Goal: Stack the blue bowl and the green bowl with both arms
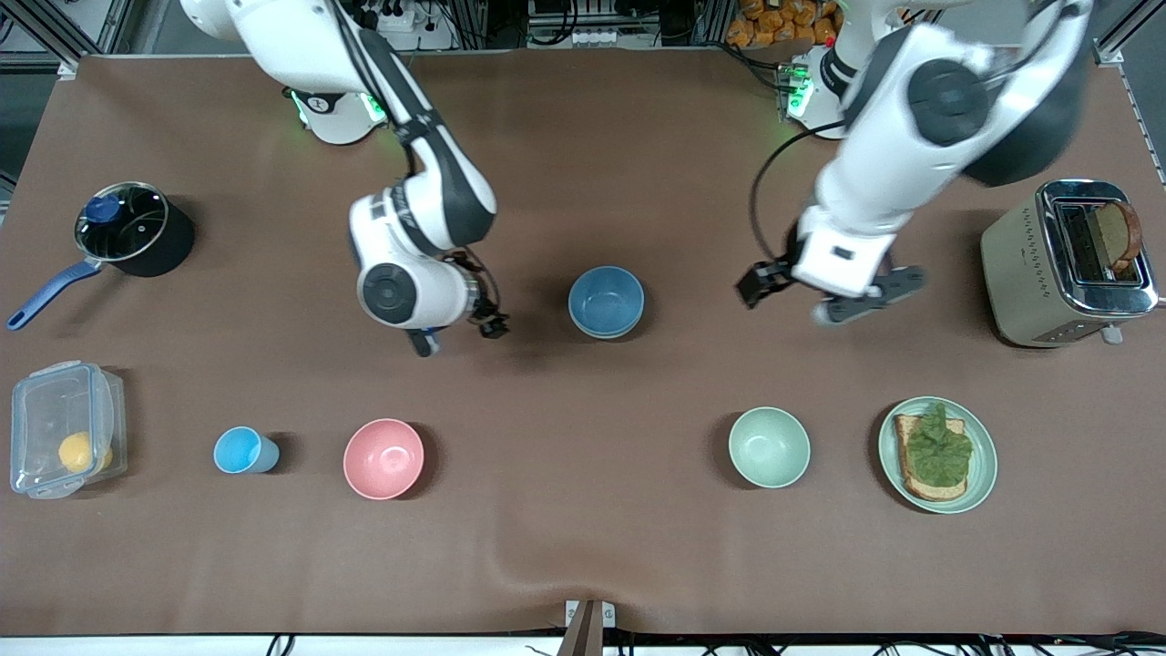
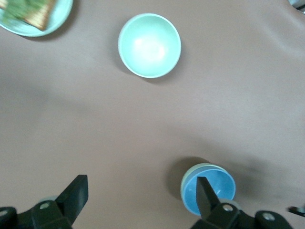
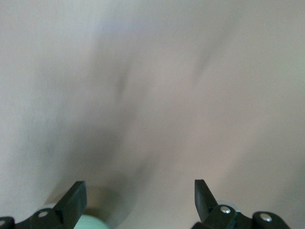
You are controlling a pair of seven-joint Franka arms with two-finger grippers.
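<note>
The blue bowl (image 1: pixel 606 299) sits on the brown cloth mid-table, nested in the green bowl, whose sage rim (image 2: pixel 194 171) shows under it in the left wrist view. The blue bowl also shows there (image 2: pixel 220 185), partly hidden by one fingertip (image 2: pixel 204 193). My left gripper (image 1: pixel 824 299) hangs open and empty over the cloth between the stacked bowls and the toaster. My right gripper (image 1: pixel 458 334) hangs open and empty over the cloth, beside the stack toward the right arm's end. The right wrist view shows its open gripper (image 3: pixel 138 200) over blurred cloth.
A paler mint-green bowl (image 1: pixel 769 446) and a plate with toast (image 1: pixel 982 474) lie nearer the front camera. A pink bowl (image 1: pixel 383 458), light-blue cup (image 1: pixel 240 450) and clear box (image 1: pixel 36 401) stand toward the right arm's end. Also present are a pot (image 1: pixel 137 241) and toaster (image 1: pixel 1020 273).
</note>
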